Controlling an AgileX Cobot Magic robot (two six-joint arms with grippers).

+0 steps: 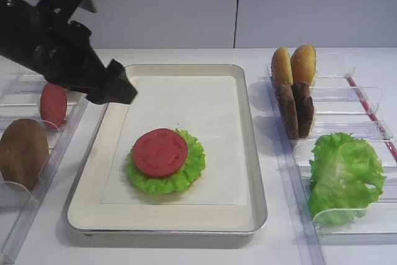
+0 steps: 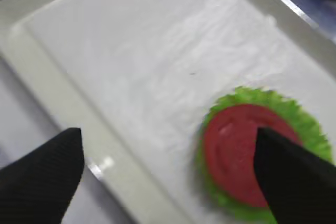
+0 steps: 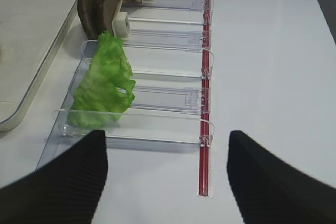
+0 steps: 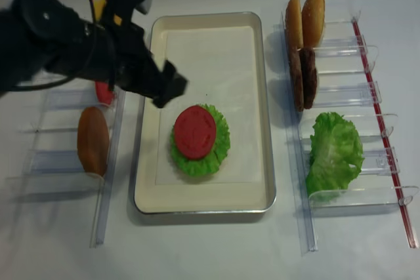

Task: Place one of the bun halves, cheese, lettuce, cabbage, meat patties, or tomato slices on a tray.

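Observation:
A red tomato slice (image 1: 160, 151) (image 4: 195, 131) (image 2: 236, 150) lies flat on a ruffled lettuce leaf (image 1: 186, 177) (image 4: 221, 143) in the tray (image 1: 87, 181) (image 4: 147, 162). My left gripper (image 1: 121, 88) (image 4: 169, 90) (image 2: 167, 135) hangs open over the tray's left rim, up and left of the slice, with nothing between its fingers. My right gripper (image 3: 168, 150) is open and empty over the bare table, by the near end of the right rack. A second tomato slice (image 1: 53, 105) and a bun half (image 1: 23, 152) stand in the left rack. No cabbage shows.
The right clear rack (image 1: 366, 100) holds two bun halves (image 1: 294, 64), two meat patties (image 1: 295, 110) (image 3: 97, 6) and loose lettuce (image 1: 344, 175) (image 3: 102, 85). A yellow patch of cheese (image 4: 98, 4) peeks out behind my left arm. A red strip (image 3: 203, 129) edges the right rack.

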